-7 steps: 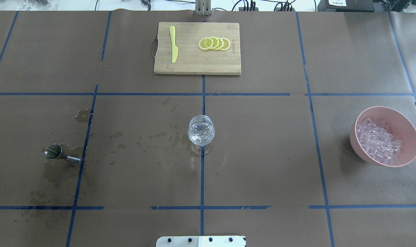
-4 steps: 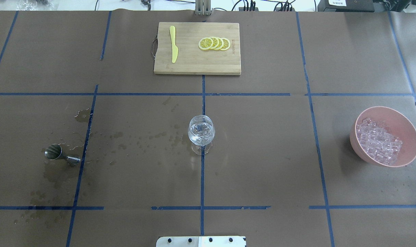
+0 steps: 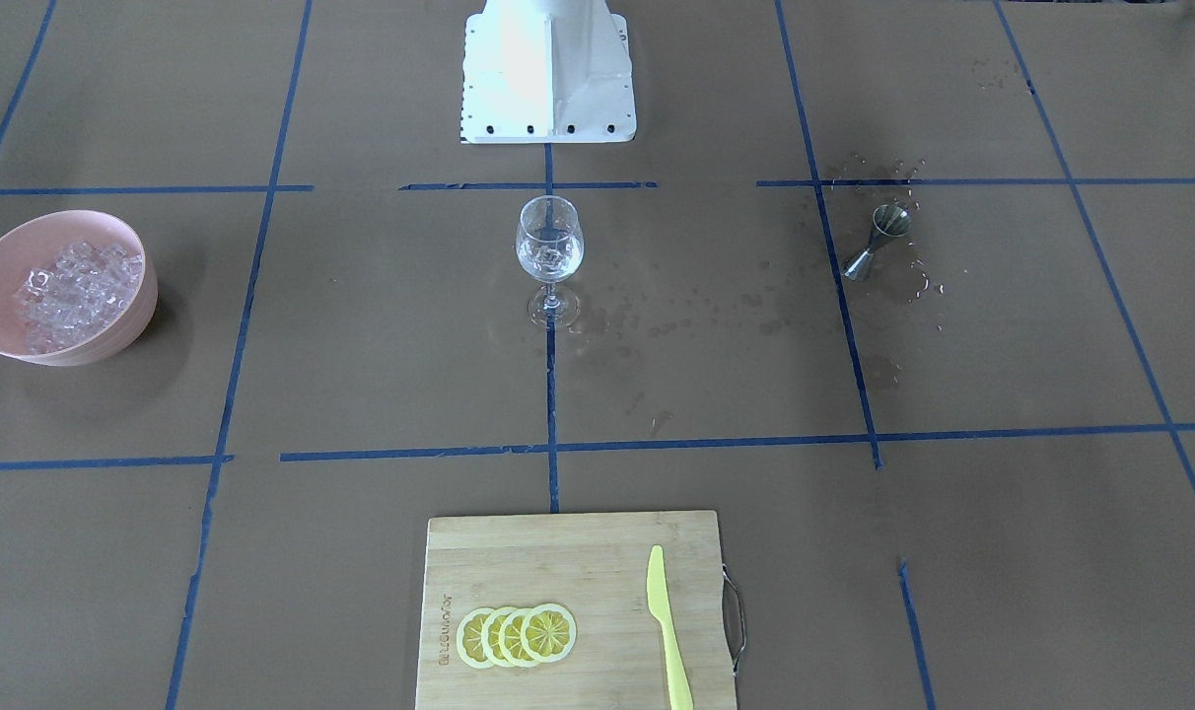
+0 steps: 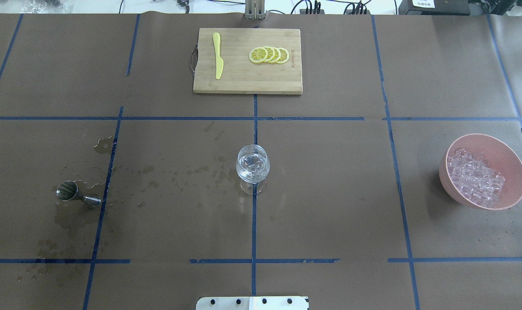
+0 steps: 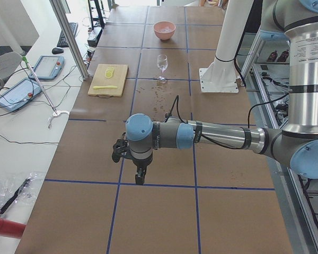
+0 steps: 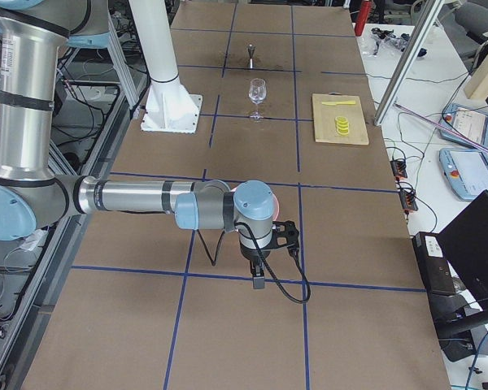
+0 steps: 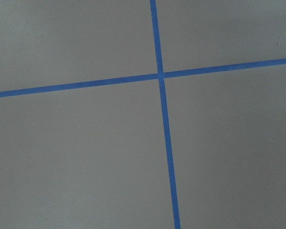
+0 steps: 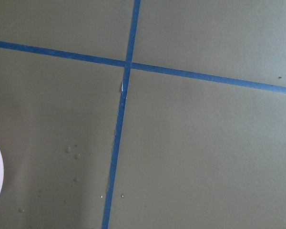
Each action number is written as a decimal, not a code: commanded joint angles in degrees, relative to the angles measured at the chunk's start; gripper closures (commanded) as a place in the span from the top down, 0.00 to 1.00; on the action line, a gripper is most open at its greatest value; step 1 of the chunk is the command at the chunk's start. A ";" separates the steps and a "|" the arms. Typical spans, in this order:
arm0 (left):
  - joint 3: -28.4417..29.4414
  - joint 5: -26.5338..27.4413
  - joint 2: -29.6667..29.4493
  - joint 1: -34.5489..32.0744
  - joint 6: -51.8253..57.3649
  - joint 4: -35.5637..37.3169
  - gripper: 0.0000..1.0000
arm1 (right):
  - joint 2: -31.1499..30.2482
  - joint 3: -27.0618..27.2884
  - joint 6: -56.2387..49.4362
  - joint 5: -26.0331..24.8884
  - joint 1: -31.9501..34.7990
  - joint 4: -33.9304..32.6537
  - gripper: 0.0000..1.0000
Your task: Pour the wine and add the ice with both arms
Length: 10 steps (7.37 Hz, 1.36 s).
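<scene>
**Both grippers above the table's ends, glass already filled**

We cannot tell whether the jaws are apart or together: the left gripper (image 5: 140, 180) and the right gripper (image 6: 258, 281) show only in the side views. Each points straight down above a blue tape line (image 5: 164, 185), holding nothing.

Well away from both, the wine glass (image 4: 253, 168) stands upright at the table's middle. It holds the wine (image 4: 252, 174), with what look like a few cubes in it. Most of the ice (image 4: 475, 177) is heaped in the pink bowl (image 4: 510, 165) on the robot's right. The metal jigger (image 4: 76, 193) stands upright among wet spots (image 4: 175, 176).

We see nothing on the table shifted from half a second ago.

The left arm (image 5: 222, 137) and the right arm (image 6: 130, 195) each reach out level, wrist bent downward
</scene>
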 commanded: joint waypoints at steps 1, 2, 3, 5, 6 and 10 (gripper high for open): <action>-0.15 -0.07 -0.05 0.00 0.00 0.00 1.00 | 0.15 0.95 1.61 2.71 -1.81 0.54 1.00; -0.33 -0.07 -0.05 0.00 0.00 0.08 1.00 | 0.16 1.13 3.10 2.72 -2.26 0.45 1.00; -0.59 -0.07 -0.05 0.00 0.00 0.08 1.00 | 0.16 1.13 3.12 2.72 -2.26 0.54 1.00; -0.59 -0.07 -0.05 0.00 0.00 0.08 1.00 | -0.02 1.05 3.12 2.72 -2.26 0.54 1.00; -0.68 -0.07 -0.05 0.00 0.09 0.00 1.00 | -0.02 0.96 3.12 2.72 -2.26 0.54 1.00; -0.77 -0.07 -0.14 0.00 0.09 0.00 1.00 | -0.11 0.87 3.03 2.72 -2.26 0.54 1.00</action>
